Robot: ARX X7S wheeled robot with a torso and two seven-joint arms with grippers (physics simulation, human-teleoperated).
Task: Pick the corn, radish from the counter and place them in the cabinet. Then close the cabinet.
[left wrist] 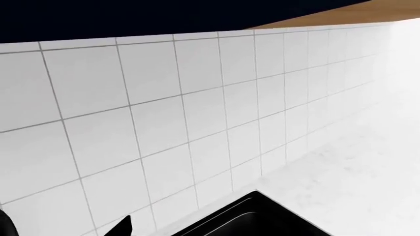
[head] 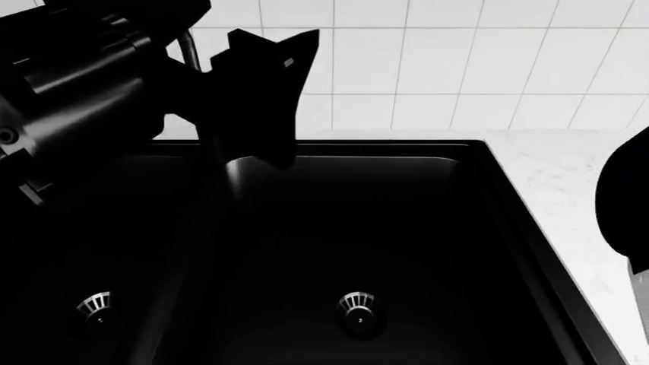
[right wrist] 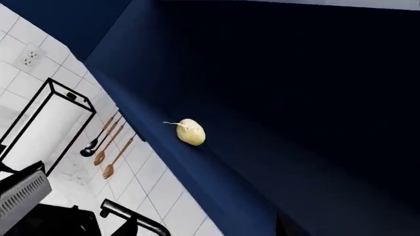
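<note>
Left hand (head: 258,91) is raised at the upper left of the head view, a black silhouette against the white tiled wall (head: 457,61); whether its fingers are spread or pressed together I cannot tell. Of the right hand only a dark rounded bulk shows at the right edge of the head view — its state cannot be told either. Below lies the black double sink (head: 335,228), with a drain (head: 357,304) in the right basin and another (head: 94,306) in the left. The white marble table (head: 578,182) runs along the sink's right side. In the right wrist view the radish (right wrist: 191,132) rests inside the dark blue cabinet (right wrist: 295,98), near its front edge, thin root tip pointing away. Hanging utensils (right wrist: 105,147) and a black wire rack (right wrist: 46,123) stand against the tiles beyond.
</note>
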